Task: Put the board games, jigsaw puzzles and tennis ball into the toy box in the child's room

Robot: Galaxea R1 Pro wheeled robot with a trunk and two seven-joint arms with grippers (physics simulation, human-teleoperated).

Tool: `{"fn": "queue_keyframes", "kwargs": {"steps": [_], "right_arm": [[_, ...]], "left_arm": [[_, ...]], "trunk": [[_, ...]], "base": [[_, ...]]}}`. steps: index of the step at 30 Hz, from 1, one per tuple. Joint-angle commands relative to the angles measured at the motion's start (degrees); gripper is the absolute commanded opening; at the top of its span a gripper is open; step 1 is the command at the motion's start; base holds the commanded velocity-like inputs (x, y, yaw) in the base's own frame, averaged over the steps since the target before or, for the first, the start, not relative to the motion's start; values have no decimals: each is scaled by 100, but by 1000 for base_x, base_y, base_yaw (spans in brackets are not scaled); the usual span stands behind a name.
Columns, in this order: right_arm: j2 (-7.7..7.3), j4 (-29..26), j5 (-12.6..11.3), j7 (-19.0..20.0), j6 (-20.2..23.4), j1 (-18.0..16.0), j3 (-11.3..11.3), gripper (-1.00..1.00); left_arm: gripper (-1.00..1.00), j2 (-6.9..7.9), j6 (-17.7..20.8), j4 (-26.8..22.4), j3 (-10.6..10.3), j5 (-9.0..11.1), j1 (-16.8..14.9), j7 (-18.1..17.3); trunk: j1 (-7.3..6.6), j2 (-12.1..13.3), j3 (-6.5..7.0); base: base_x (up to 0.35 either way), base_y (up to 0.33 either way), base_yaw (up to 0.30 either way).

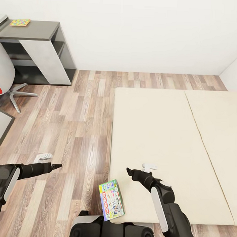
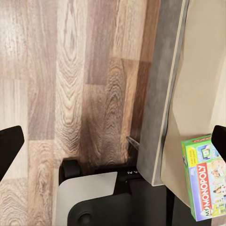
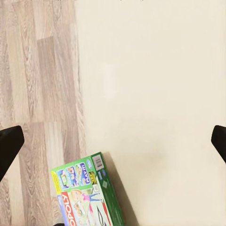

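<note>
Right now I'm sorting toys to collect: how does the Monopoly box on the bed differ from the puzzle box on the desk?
The Monopoly box lies near the robot on the beige bed, green-edged with a red banner. The puzzle box sits far off on the dark desk section, smaller in view, multicoloured. Both lie flat.

Even, bright, diffuse light fills the rendered room; shadows are soft and faint, darkest on the floor (image 2: 108, 141) beside the bed (image 1: 159, 134). Everything looks sharp, with some glare on the floor left of the bed.

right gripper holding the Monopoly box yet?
No. In the head view the right gripper hangs empty over the bed, apart from the Monopoly box lying near the mattress corner.
</note>
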Motion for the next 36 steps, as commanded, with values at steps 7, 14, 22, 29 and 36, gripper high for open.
{"fn": "queue_keyframes", "kwargs": {"steps": [7, 14, 22, 29, 36], "right_arm": [[3, -18, -10, 10, 33, 1, -6, 100], [3, -22, -12, 6, 30, -2, -6, 100], [3, -22, -11, 5, 30, 1, 3, 100], [3, -22, -9, -13, 22, 0, 167, 100], [2, -15, -3, -27, 14, 1, 260, 100]], "left_arm": [[100, 0, 46, -2, 6, 29, -3, -3], [100, -1, 46, -2, 6, 29, -3, -3], [100, -1, 46, -2, 6, 29, -3, -3], [100, -1, 46, -2, 6, 29, -3, -3], [100, -1, 46, -2, 6, 33, -3, -3]], "trunk": [[3, -9, -7], [3, -9, -7], [3, -9, 28], [3, -9, 84], [3, -9, 144]], "base": [[0, 0, 0], [0, 0, 0], [0, 0, 62], [0, 0, 124], [0, 0, 131]]}}
